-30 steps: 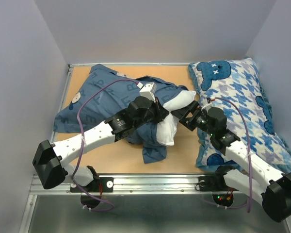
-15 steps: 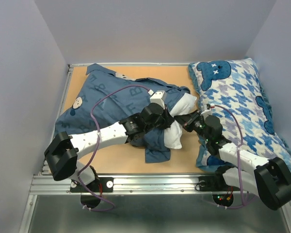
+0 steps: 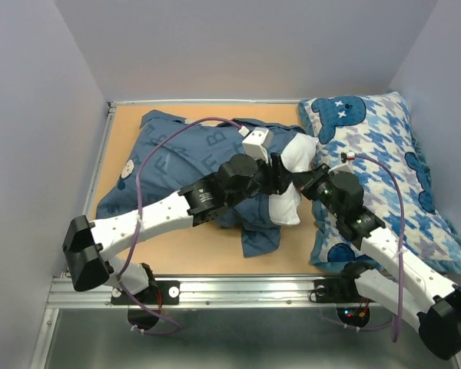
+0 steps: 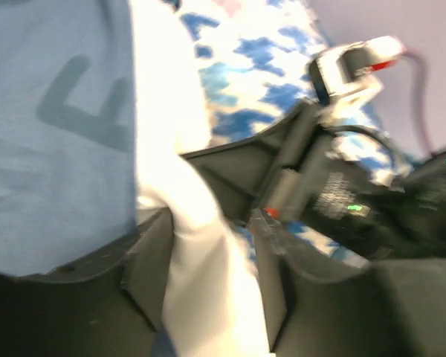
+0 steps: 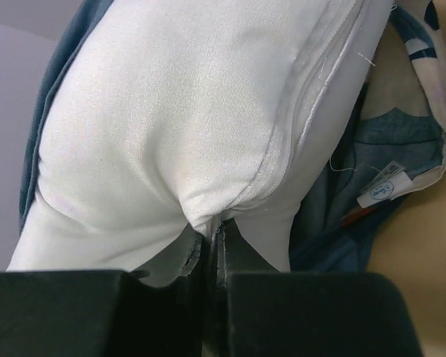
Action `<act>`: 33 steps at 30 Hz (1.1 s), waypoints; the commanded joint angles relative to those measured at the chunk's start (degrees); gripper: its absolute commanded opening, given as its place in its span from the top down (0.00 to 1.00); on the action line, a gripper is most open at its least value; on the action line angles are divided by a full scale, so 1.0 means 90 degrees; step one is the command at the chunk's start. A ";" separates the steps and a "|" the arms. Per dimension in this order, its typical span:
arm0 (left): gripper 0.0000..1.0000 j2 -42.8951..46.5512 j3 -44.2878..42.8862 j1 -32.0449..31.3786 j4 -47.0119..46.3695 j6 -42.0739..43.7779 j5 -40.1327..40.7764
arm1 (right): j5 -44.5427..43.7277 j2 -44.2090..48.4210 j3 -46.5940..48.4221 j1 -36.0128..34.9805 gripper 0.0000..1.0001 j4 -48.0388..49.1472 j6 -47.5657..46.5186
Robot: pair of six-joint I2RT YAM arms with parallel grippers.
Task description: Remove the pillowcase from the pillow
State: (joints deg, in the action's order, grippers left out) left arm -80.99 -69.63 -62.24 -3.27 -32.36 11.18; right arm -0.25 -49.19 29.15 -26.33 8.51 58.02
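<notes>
1. Pillowcase [image 3: 177,154]: dark slate-blue cloth, limp and heavily creased, printed with faint block letters and a small cartoon face. It lies spread to the left of the left pincer [image 3: 280,183] and beyond it. One loose flap lies on the near side of that pincer.
2. Pillow [image 3: 294,152]: plain white, plump and smooth-skinned. One end bulges out of the case mouth, squarely between the two pincers; the rest is covered by blue cloth.
3. Left pincer, wrist view [image 4: 208,219]: the black fingers [image 4: 145,268] stand either side of a thick fold of the white pillow [image 4: 201,290]. The fold fills the gap, but the pincer is opening around the pillow cloth. The pillowcase [image 4: 59,111] lies just to its left, with a letter F showing.
4. Right pincer [image 3: 303,183]: in its wrist view [image 5: 208,242] the fingers are pressed almost together, pinching a small pucker of the pillow [image 5: 171,111] beside a stitched seam.
5. Right of that pinch, the pillowcase [image 5: 372,149] shows its inner side, with a small white sewn label [image 5: 383,190].
6. Houndstooth pillow [image 3: 384,154]: blue and white with cartoon heads, fuzzy surface. It lies to the right of the right pincer and under that arm.
7. Table [image 3: 177,242]: tan, matte board.
</notes>
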 commanded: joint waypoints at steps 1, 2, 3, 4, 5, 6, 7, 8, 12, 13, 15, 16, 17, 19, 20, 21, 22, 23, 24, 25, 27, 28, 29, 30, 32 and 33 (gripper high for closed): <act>0.41 0.0883 -0.0467 -0.0204 -0.0536 0.0372 0.0035 | -0.0167 0.0114 0.0804 -0.0102 0.99 -0.0467 -0.0489; 0.41 0.0990 -0.0496 -0.0185 -0.0419 0.0402 0.0201 | -0.0138 0.0124 0.0834 -0.0102 1.00 -0.0525 -0.0577; 0.41 0.1156 -0.0554 -0.0175 -0.0012 0.0402 0.0706 | -0.0119 0.0124 0.0843 -0.0102 0.99 -0.0555 -0.0606; 0.41 0.1177 -0.0806 -0.0136 0.0350 0.0325 0.1088 | -0.0109 0.0114 0.0863 -0.0102 0.99 -0.0594 -0.0645; 0.41 0.1148 -0.0992 -0.0087 0.0924 0.0034 0.1517 | -0.0099 0.0114 0.0892 -0.0102 0.99 -0.0672 -0.0675; 0.41 0.1060 -0.1178 0.0126 0.1451 -0.0191 0.2256 | -0.0099 0.0085 0.0941 -0.0112 0.99 -0.0711 -0.0733; 0.39 0.1031 -0.1393 0.0244 0.2375 -0.0368 0.2525 | -0.0099 0.0085 0.0970 -0.0102 0.99 -0.0750 -0.0763; 0.30 0.1030 -0.1404 0.0381 0.2723 -0.0524 0.2701 | -0.0080 0.0065 0.0990 -0.0102 0.99 -0.0818 -0.0792; 0.14 0.1604 -0.0684 0.1162 0.3225 -0.1159 0.2783 | -0.0021 0.0055 0.1097 -0.0102 0.99 -0.0926 -0.0880; 0.14 0.1732 -0.0305 0.1482 0.3079 -0.1228 0.2646 | -0.0021 0.0046 0.1126 -0.0102 0.99 -0.0926 -0.0890; 0.14 0.1918 0.0010 0.1709 0.3019 -0.1326 0.2450 | -0.0021 0.0046 0.1146 -0.0102 0.99 -0.0926 -0.0909; 0.14 0.1938 0.0060 0.1749 0.3019 -0.1336 0.2449 | -0.0021 0.0055 0.1156 -0.0102 1.00 -0.0926 -0.0919; 0.13 0.1938 0.0118 0.1759 0.2971 -0.1278 0.2411 | -0.0021 0.0046 0.1166 -0.0102 0.99 -0.0926 -0.0919; 0.12 0.1812 0.0148 0.1779 0.2980 -0.1229 0.2313 | -0.0021 0.0045 0.1176 -0.0102 0.99 -0.1100 -0.0929; 0.12 0.1753 0.0139 0.1779 0.3019 -0.1229 0.2332 | -0.0021 0.0036 0.1176 -0.0102 0.99 -0.1112 -0.0929; 0.12 0.1627 0.0138 0.1779 0.3087 -0.1248 0.2448 | -0.0021 0.0026 0.1176 -0.0102 1.00 -0.1102 -0.0939; 0.11 0.1568 0.0148 0.1788 0.3223 -0.1297 0.2498 | -0.0021 0.0026 0.1176 -0.0102 0.99 -0.1122 -0.0939; 0.11 0.1529 0.0177 0.1798 0.3244 -0.1297 0.2527 | -0.0021 0.0026 0.1176 -0.0102 0.99 -0.1112 -0.0939; 0.11 0.1470 0.0197 0.1808 0.3341 -0.1336 0.2605 | -0.0021 0.0026 0.1176 -0.0102 0.99 -0.1122 -0.0939; 0.11 0.1450 0.0207 0.1808 0.3390 -0.1404 0.2663 | -0.0021 0.0026 0.1176 -0.0102 0.99 -0.1122 -0.0958; 0.11 0.1469 0.0304 0.1818 0.3468 -0.1531 0.2800 | -0.0021 0.0016 0.1176 -0.0102 0.99 -0.1131 -0.0958; 0.10 0.1489 0.0343 0.1818 0.3459 -0.1551 0.2810 | -0.0021 0.0007 0.1166 -0.0102 0.99 -0.1131 -0.0968; 0.10 0.1489 0.0382 0.1818 0.3439 -0.1570 0.2811 | -0.0021 0.0006 0.1166 -0.0102 0.99 -0.1141 -0.0968; 0.10 0.1480 0.0412 0.1818 0.3352 -0.1580 0.2791 | -0.0021 -0.0003 0.1156 -0.0102 0.99 -0.1132 -0.0978; 0.09 0.1421 0.0500 0.1847 0.3244 -0.1541 0.2723 | -0.0021 -0.0003 0.1156 -0.0102 0.99 -0.1131 -0.0978; 0.09 0.1286 0.0519 0.1866 0.3138 -0.1503 0.2655 | -0.0021 0.0006 0.1156 -0.0102 0.99 -0.1131 -0.0978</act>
State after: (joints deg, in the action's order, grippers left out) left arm -68.55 -65.76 -45.98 26.85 -45.21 33.50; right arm -0.64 -49.60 34.35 -26.72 -4.45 50.30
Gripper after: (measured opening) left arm 0.903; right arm 0.094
